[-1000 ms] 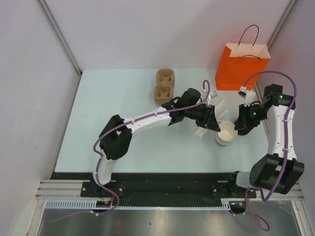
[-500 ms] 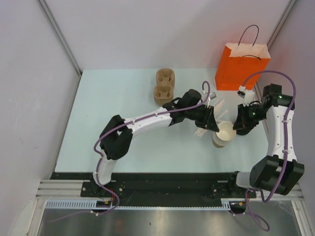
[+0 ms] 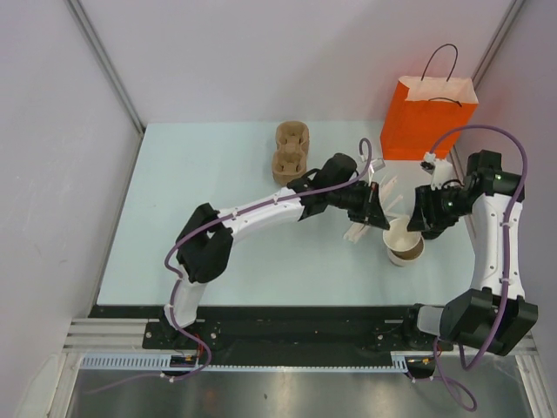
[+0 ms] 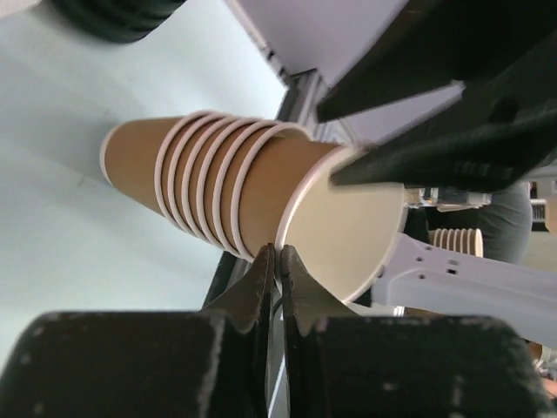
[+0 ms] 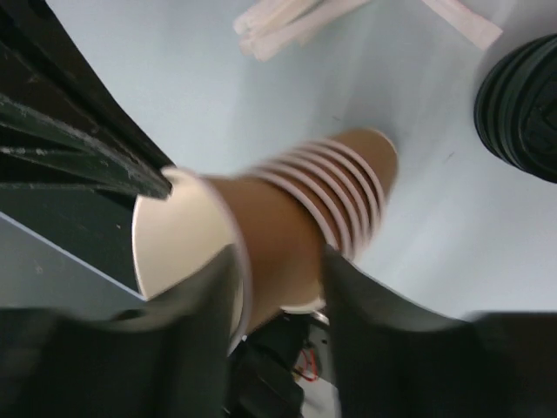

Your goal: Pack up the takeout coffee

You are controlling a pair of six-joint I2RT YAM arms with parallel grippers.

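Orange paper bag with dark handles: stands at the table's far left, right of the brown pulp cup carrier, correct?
No: top external view shows the orange paper bag at the far right of the table, right of the brown pulp cup carrier.

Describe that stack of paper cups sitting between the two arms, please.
The stack of paper cups is several tan kraft-paper cups nested together, each with a white rolled rim. The top one is pale inside, empty and has no lid. The stack stands mouth-up on the light table, right of centre. The left gripper pinches the top cup's rim. The right gripper has its fingers either side of the top cup's rim, but blur hides whether they touch it.
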